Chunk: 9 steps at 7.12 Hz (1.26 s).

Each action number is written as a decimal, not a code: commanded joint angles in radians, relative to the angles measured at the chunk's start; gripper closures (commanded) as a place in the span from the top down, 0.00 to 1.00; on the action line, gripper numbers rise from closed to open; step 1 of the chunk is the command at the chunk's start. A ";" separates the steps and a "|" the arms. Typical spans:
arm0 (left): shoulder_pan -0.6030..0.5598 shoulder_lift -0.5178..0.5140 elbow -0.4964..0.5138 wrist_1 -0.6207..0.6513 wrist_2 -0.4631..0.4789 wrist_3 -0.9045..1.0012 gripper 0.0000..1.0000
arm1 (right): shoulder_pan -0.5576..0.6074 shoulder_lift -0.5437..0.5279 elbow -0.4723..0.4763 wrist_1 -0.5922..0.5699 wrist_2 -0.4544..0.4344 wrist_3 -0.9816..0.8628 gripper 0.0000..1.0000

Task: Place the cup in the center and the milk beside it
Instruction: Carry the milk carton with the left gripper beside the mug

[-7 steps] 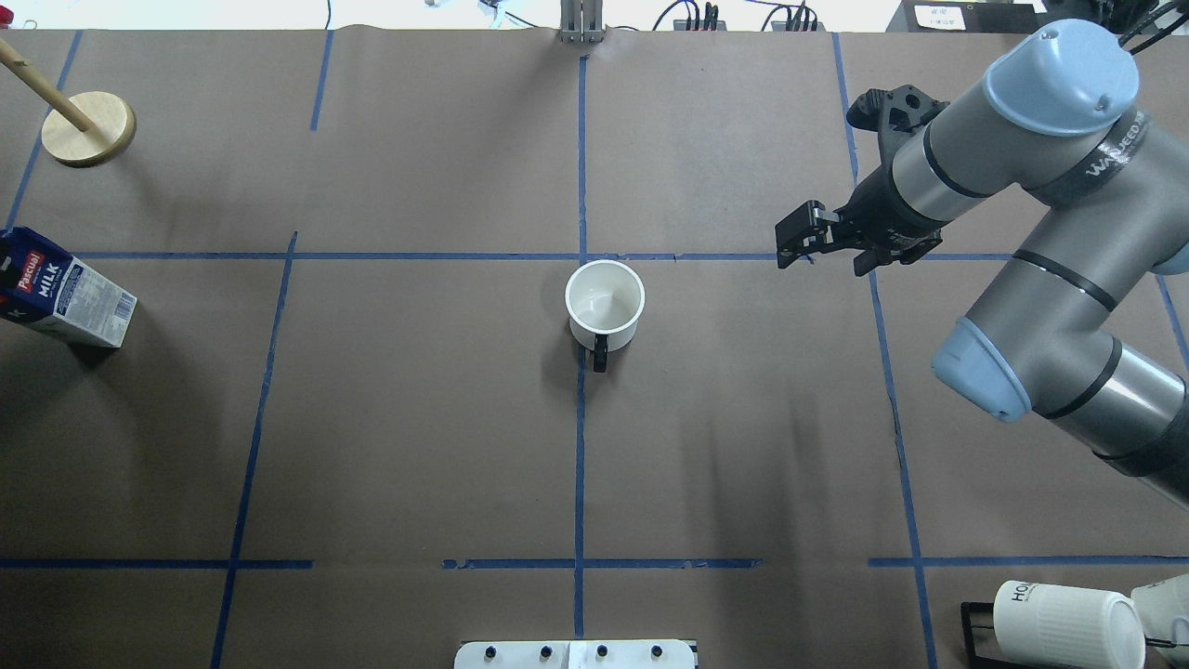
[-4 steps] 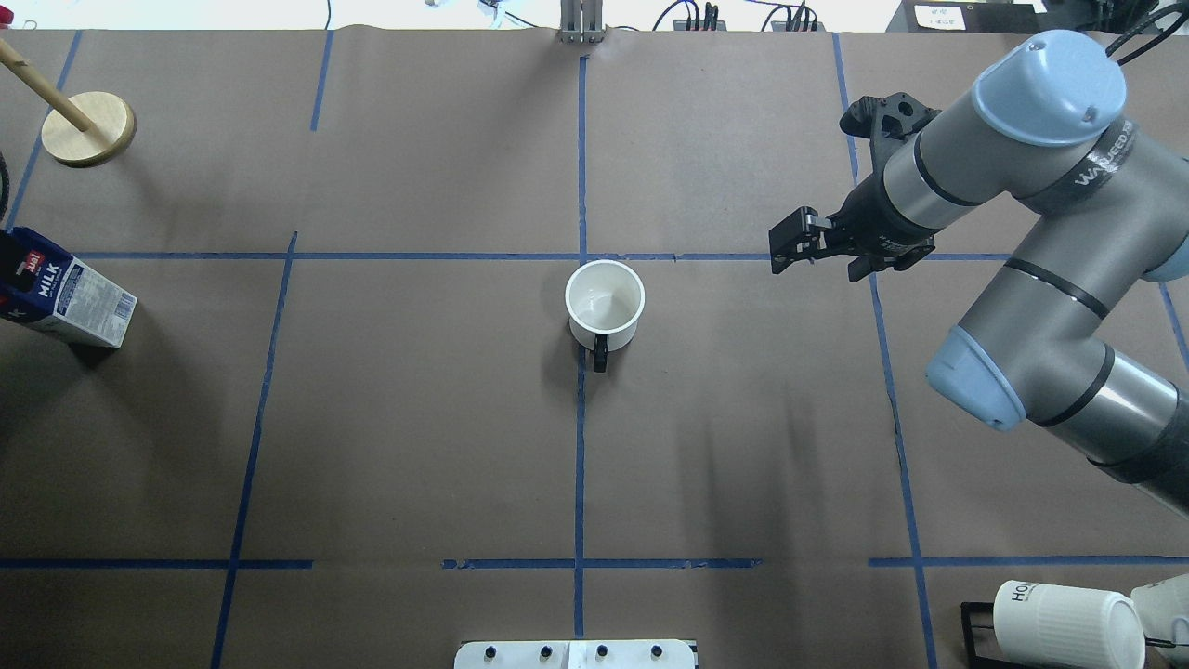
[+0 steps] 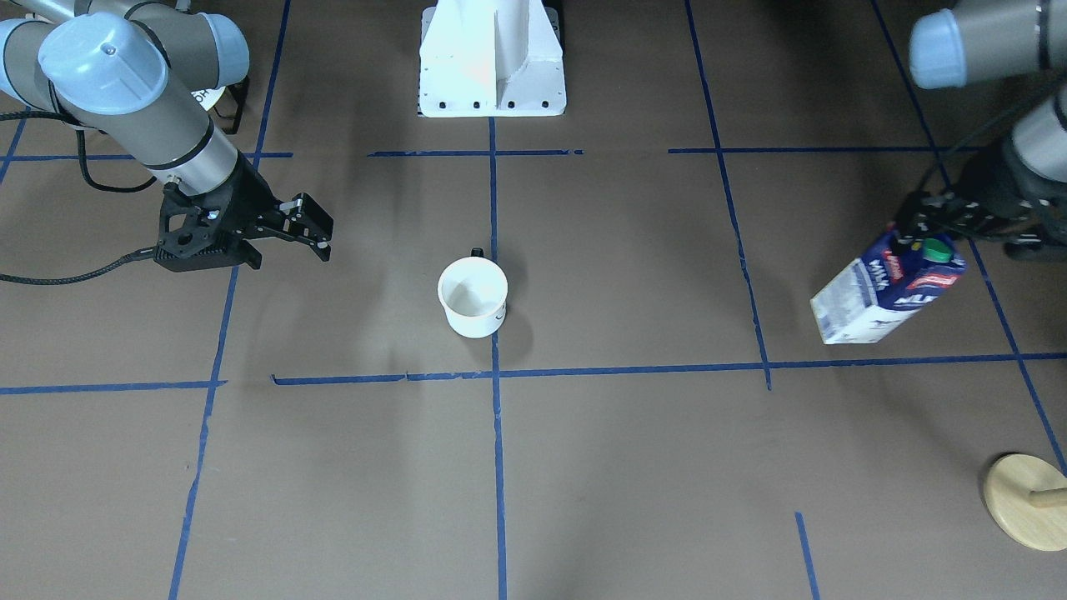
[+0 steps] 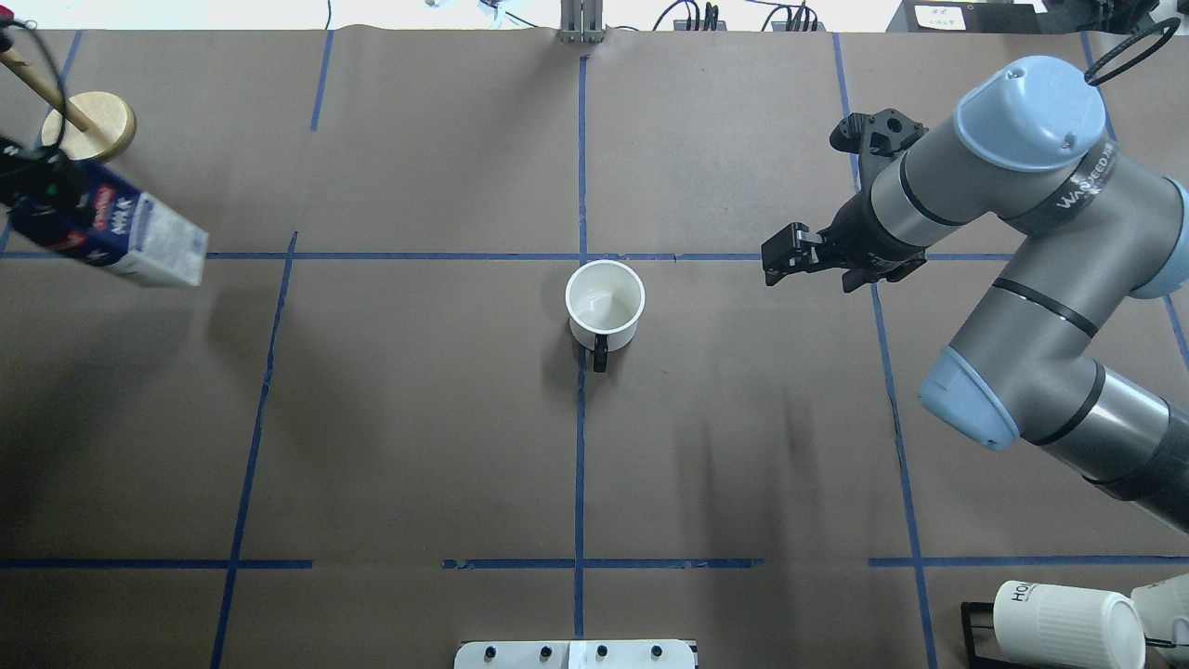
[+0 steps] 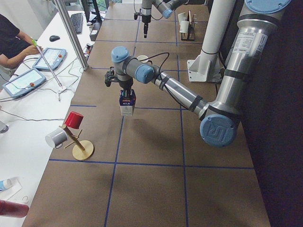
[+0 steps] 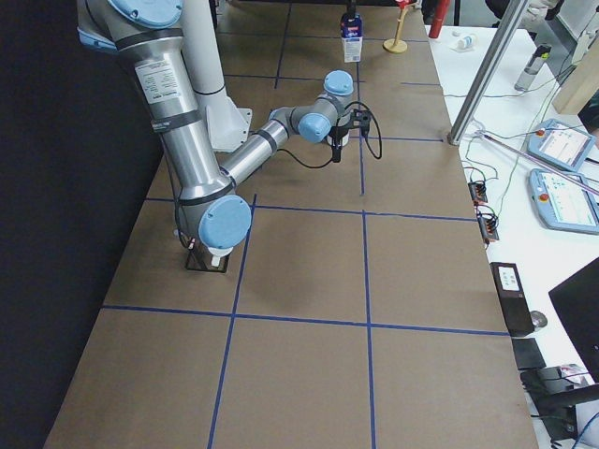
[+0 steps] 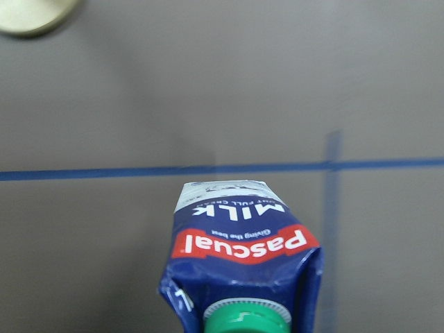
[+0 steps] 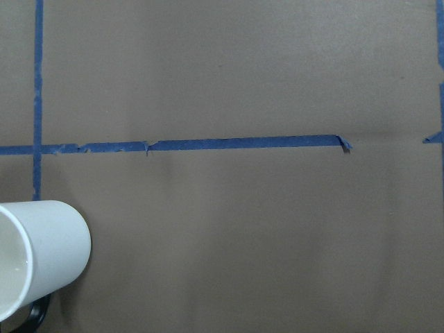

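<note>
Brown paper tabletop, smooth white cup, left fingers clamping gabled milk carton, right fingers spread, empty

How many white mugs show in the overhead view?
3. The cup stands upright in the middle; a ribbed mug lies at the lower right corner; a second mug beside it is cut by the edge. More may sit off-frame.
</note>
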<state>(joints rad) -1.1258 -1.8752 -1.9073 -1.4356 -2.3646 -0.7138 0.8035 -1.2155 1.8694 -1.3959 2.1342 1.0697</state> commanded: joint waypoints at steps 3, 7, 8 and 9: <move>0.397 -0.416 0.073 0.173 0.169 -0.401 0.00 | 0.000 -0.019 0.010 0.000 -0.003 -0.001 1.00; 0.420 -0.581 0.292 0.135 0.200 -0.409 0.01 | -0.010 -0.021 0.010 0.000 -0.037 0.001 1.00; 0.422 -0.599 0.338 0.098 0.209 -0.412 0.02 | -0.015 -0.021 0.008 0.000 -0.043 0.001 1.00; 0.422 -0.613 0.367 0.065 0.212 -0.424 0.02 | -0.021 -0.021 0.008 0.000 -0.049 0.001 1.00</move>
<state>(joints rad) -0.7059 -2.4688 -1.5814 -1.3320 -2.1580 -1.1283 0.7891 -1.2363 1.8783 -1.3959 2.0921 1.0707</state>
